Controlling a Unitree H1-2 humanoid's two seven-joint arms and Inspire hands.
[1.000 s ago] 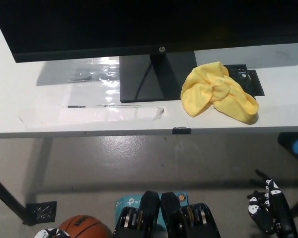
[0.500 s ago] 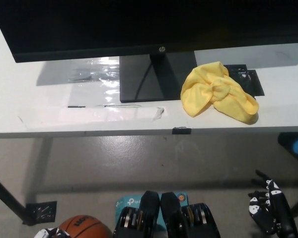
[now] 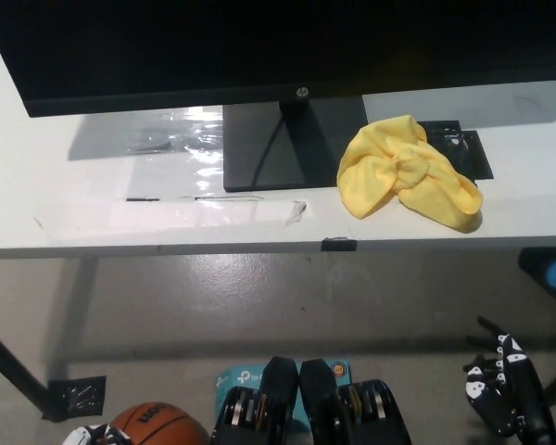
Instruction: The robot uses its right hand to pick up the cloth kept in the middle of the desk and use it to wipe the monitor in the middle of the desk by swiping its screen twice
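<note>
1. Looking down from the head view, we see the yellow cloth [image 3: 408,173] lying crumpled on the white desk [image 3: 93,199], just right of the monitor's stand base [image 3: 283,148] and touching its right edge.
2. We note that the cloth partly covers a small black object [image 3: 463,148] behind it; what that object is, we cannot tell.
3. We find the monitor [image 3: 278,46] upright across the top of the view, its dark screen facing us, a small logo on the lower bezel.
4. We see our black right hand [image 3: 500,389] low at the bottom right, below the desk edge and well apart from the cloth; its fingers are spread and hold nothing.
5. We catch only a sliver of the white left hand [image 3: 91,434] at the bottom left edge, and we cannot tell how its fingers stand.
6. We also see an orange basketball [image 3: 157,426] on the floor beside that hand, and clear tape [image 3: 213,213] stuck along the desk front.
</note>
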